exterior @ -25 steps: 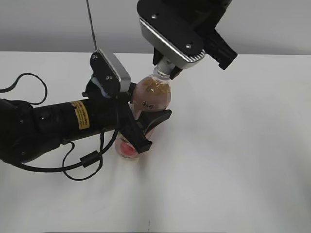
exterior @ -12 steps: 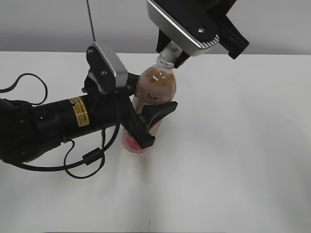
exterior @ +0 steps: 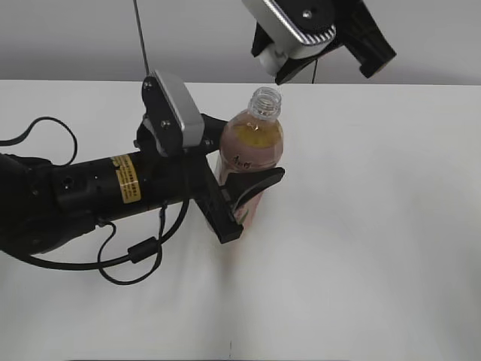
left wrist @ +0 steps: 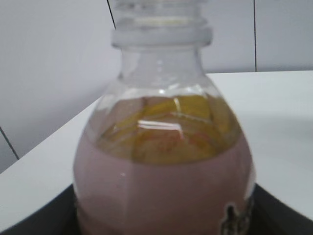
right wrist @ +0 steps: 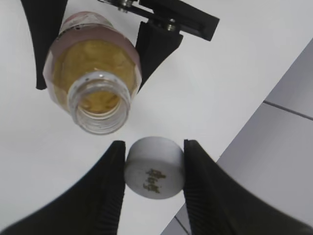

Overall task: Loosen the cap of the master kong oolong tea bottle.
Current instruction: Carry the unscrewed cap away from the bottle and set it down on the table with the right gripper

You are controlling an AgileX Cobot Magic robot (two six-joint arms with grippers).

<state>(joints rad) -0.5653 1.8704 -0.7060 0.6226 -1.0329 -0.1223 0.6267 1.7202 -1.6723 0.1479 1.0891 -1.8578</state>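
The right claw (right wrist: 152,169) is seen pressed together on the cap (right wrist: 154,167), which is pinched at its sides between the two dark ribbed fingers (right wrist: 113,176), its flat white top with a small dark mark turned toward the wrist camera. In the exterior view this claw (exterior: 289,64) is held in the air at the far side of the scene, above and just to the right of the bottle mouth, apart from it; the cap itself cannot be made out there. The master kong oolong tea bottle (exterior: 249,162) is held upright just above the white tabletop (exterior: 376,248) near the middle, its threaded neck open and uncovered, amber tea visible through the clear shoulder. The left claw (exterior: 239,197) is closed around the labelled body of the bottle, one black finger (exterior: 259,183) lying across its right side and the other on the near left side. In the left wrist view the bottle's shoulder and neck ring (left wrist: 161,36) fill the frame. The left arm (exterior: 83,199) stretches away to the left, with a black cable (exterior: 128,256) looped beneath it on the tabletop.
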